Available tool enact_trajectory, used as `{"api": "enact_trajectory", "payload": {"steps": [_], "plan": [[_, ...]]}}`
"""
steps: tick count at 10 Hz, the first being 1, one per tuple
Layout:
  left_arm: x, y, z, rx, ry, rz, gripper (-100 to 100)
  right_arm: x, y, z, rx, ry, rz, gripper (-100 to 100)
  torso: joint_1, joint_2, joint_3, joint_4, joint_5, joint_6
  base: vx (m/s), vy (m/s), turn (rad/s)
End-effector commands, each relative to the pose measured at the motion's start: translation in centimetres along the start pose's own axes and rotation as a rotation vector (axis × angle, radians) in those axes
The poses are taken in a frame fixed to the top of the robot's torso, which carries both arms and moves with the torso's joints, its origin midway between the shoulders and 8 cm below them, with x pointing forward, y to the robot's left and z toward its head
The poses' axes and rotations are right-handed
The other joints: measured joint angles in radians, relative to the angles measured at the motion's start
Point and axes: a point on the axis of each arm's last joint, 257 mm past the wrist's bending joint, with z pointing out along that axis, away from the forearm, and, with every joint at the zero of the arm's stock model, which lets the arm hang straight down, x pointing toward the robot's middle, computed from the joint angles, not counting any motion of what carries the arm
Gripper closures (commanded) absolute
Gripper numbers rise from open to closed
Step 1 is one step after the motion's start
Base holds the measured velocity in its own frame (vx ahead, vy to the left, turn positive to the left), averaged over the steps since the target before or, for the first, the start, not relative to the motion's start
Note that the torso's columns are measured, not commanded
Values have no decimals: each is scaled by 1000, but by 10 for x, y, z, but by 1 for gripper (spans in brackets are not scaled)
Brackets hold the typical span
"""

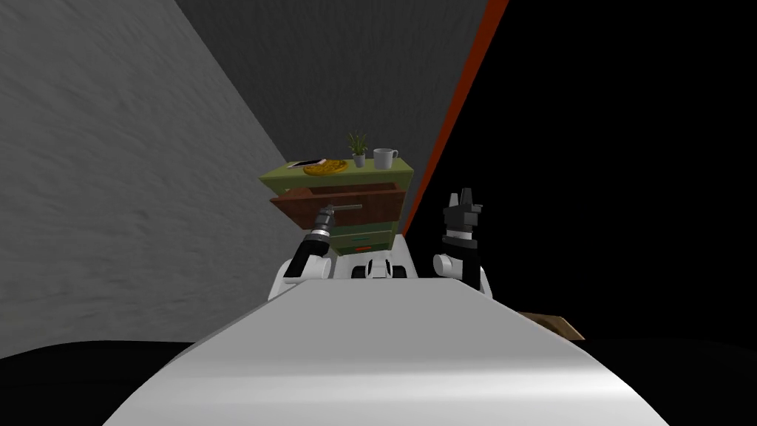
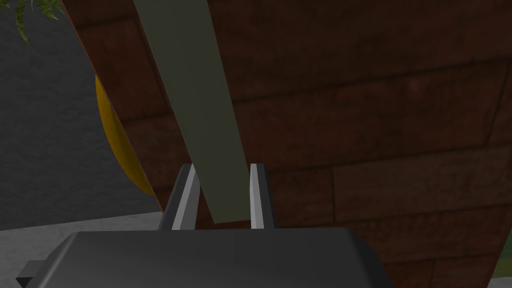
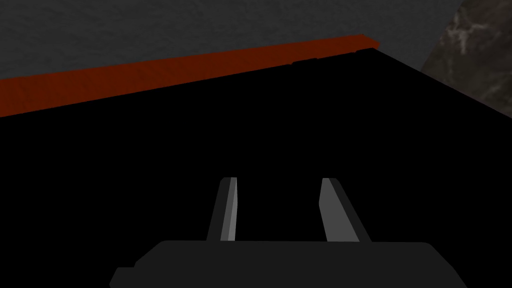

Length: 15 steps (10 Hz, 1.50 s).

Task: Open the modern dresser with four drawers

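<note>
The green dresser (image 1: 336, 174) stands against the grey wall ahead. Its top drawer (image 1: 373, 201), with a brown plank front (image 2: 375, 125), juts out past the lower green drawers (image 1: 362, 238). A grey-green bar handle (image 1: 347, 208) (image 2: 195, 100) runs across that front. My left gripper (image 1: 327, 214) (image 2: 222, 167) is at the handle's end, and its two fingers (image 2: 256, 195) press the bar's sides. My right gripper (image 1: 462, 201) (image 3: 277, 182) is raised to the right of the dresser, open and holding nothing.
On the dresser top lie a yellow plate (image 1: 325, 167) (image 2: 117, 145), a small potted plant (image 1: 358, 148) and a white mug (image 1: 384, 158). A red-brown strip (image 1: 458, 118) edges the wall to the right, with a black area beyond. A brown flat object (image 1: 551, 324) lies low right.
</note>
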Motion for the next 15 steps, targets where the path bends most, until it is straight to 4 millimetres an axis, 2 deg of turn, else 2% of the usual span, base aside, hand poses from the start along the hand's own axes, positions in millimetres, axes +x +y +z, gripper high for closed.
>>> {"api": "enact_trajectory", "payload": {"steps": [1, 3, 4, 5, 13, 14, 15], "plan": [[1, 2, -3, -6, 5, 0, 100, 0, 0, 0, 0, 0, 0, 0, 0, -6, -3, 0, -1, 1, -147, -13, 23], [2, 1, -5, -5, 8, 1, 100, 0, 0, 0, 0, 0, 0, 0, 0, 0, 0, -1, 0, 1, -193, -18, 20], [2, -12, -4, -1, 7, 0, -100, 0, 0, 0, 0, 0, 0, 0, 1, 1, 1, -1, 1, 0, -90, 0, -11], [2, -12, -4, -1, 7, 0, -100, 0, 0, 0, 0, 0, 0, 0, 1, -6, -3, -2, 1, 1, 12, 7, -6], [-1, -58, -12, -2, 0, 1, -100, 0, 0, 0, 0, 0, 0, 0, -2, 4, 1, 5, -2, 0, 21, 12, -9], [2, -46, -11, -26, 6, -1, -100, 0, 0, 0, 0, 0, 0, 0, -3, 6, 2, 7, -4, 0, 10, 7, -7], [2, -44, -11, -34, 8, -1, 0, 0, 0, 0, 0, 0, 0, 0, -3, 5, 3, 5, -3, 0, 6, 1, -2]]}}
